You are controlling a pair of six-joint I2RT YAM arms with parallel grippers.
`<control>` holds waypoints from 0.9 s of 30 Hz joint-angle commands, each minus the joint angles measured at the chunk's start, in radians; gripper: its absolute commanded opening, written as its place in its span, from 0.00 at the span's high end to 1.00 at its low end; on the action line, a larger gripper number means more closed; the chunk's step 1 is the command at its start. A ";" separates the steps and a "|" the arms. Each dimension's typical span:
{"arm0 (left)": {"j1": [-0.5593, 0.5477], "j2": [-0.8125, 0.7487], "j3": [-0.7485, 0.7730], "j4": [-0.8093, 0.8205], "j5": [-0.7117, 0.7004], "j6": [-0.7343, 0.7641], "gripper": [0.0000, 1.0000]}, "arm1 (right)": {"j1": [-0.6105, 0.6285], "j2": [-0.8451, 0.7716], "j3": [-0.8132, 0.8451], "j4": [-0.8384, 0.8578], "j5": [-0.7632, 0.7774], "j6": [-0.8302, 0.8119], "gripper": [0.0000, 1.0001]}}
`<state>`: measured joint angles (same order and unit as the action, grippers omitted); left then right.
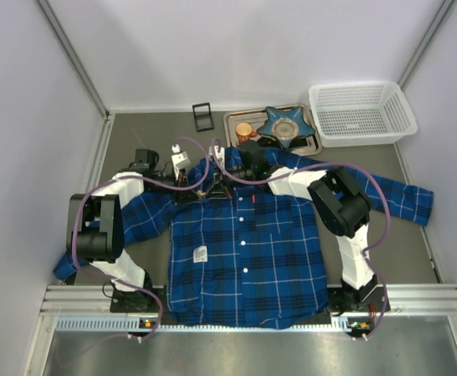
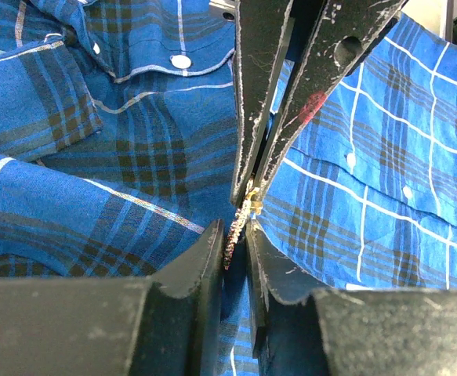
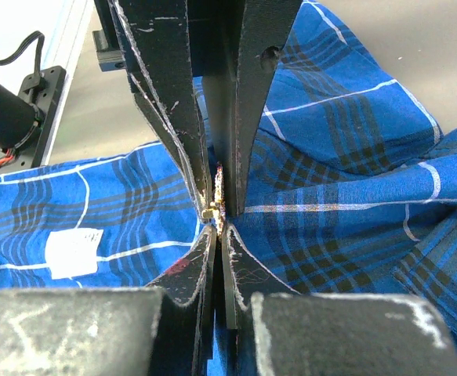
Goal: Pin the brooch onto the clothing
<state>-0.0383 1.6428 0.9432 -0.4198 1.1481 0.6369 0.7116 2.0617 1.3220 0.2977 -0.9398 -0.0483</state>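
Observation:
The blue plaid shirt (image 1: 248, 258) lies flat on the table, collar to the back. Both grippers meet tip to tip over its collar. My left gripper (image 1: 199, 190) is shut on the brooch (image 2: 234, 233), a thin sparkly gold piece seen edge-on between its jaws. My right gripper (image 1: 221, 188) is shut on the brooch's small gold clasp end (image 3: 211, 210). In the left wrist view my left gripper (image 2: 233, 231) faces the right gripper's fingers (image 2: 258, 117). In the right wrist view my right gripper (image 3: 219, 229) faces the left gripper's fingers (image 3: 165, 94). Shirt cloth (image 2: 126, 157) lies just beneath.
At the back, a metal tray (image 1: 233, 119) holds a blue star-shaped dish (image 1: 286, 124) and an orange cup (image 1: 244, 129). A white basket (image 1: 361, 113) stands back right. A small black stand (image 1: 202, 116) is back centre. Grey walls enclose the table.

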 commanded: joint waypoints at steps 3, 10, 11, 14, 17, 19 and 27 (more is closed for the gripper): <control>-0.021 0.023 0.035 -0.056 0.050 0.084 0.77 | 0.045 -0.060 0.054 0.118 -0.065 0.010 1.00; -0.017 0.015 0.032 -0.086 0.073 0.124 0.80 | 0.045 -0.057 0.046 0.136 -0.076 -0.002 1.00; -0.017 0.018 0.035 -0.089 0.071 0.129 0.80 | 0.045 -0.057 0.046 0.136 -0.077 -0.007 1.00; -0.017 0.029 0.042 -0.094 0.064 0.130 0.81 | 0.045 -0.061 0.043 0.132 -0.079 -0.019 1.00; -0.017 0.034 0.046 -0.093 0.058 0.126 0.82 | 0.048 -0.067 0.043 0.124 -0.080 -0.039 1.00; -0.017 0.037 0.049 -0.091 0.053 0.124 0.82 | 0.052 -0.071 0.045 0.109 -0.079 -0.056 1.00; -0.009 0.028 0.048 -0.099 0.059 0.122 0.55 | 0.055 -0.066 0.048 0.098 -0.067 -0.064 1.00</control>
<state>-0.0467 1.6703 0.9672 -0.5125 1.1667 0.7364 0.7311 2.0617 1.3243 0.3153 -0.9543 -0.0822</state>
